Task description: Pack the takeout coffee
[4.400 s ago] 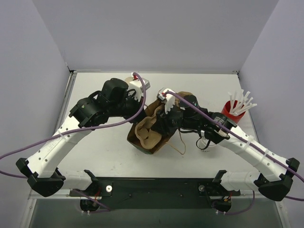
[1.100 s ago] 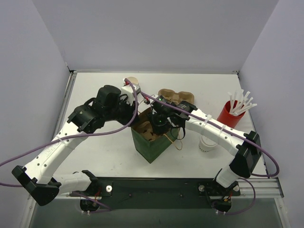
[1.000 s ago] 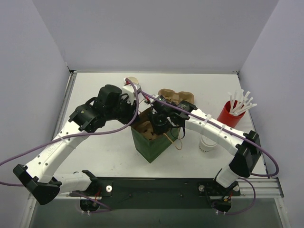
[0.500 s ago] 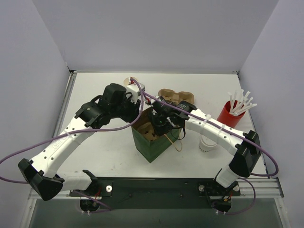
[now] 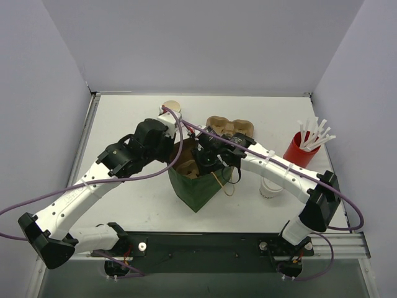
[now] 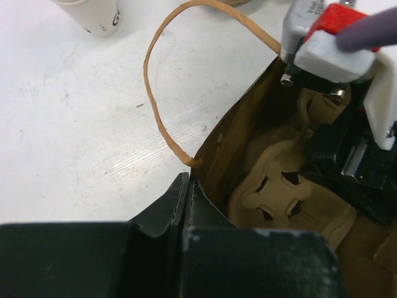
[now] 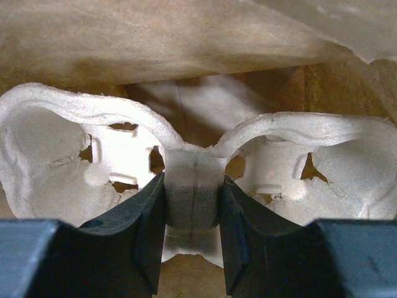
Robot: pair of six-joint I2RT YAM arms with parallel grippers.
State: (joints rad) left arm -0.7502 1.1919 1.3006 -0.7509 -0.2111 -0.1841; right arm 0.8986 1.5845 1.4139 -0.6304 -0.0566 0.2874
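The left fingers (image 6: 164,208) press together on the paper bag's (image 5: 195,192) rim, probably to hold it open, while the right fingers (image 7: 133,230) pinch the bridge of a cup carrier (image 7: 43,155) inside. One of the two white cups (image 5: 170,107) stands unpacked on the surface (image 5: 118,115) behind the left arm. A second carrier (image 5: 231,126) outside makes two, with one bag and one red cup of straws (image 5: 299,151).

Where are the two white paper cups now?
Top view: one paper cup stands near the table's far edge, left of centre, just beyond the green bag; the other stands right of the bag, beside the right arm.
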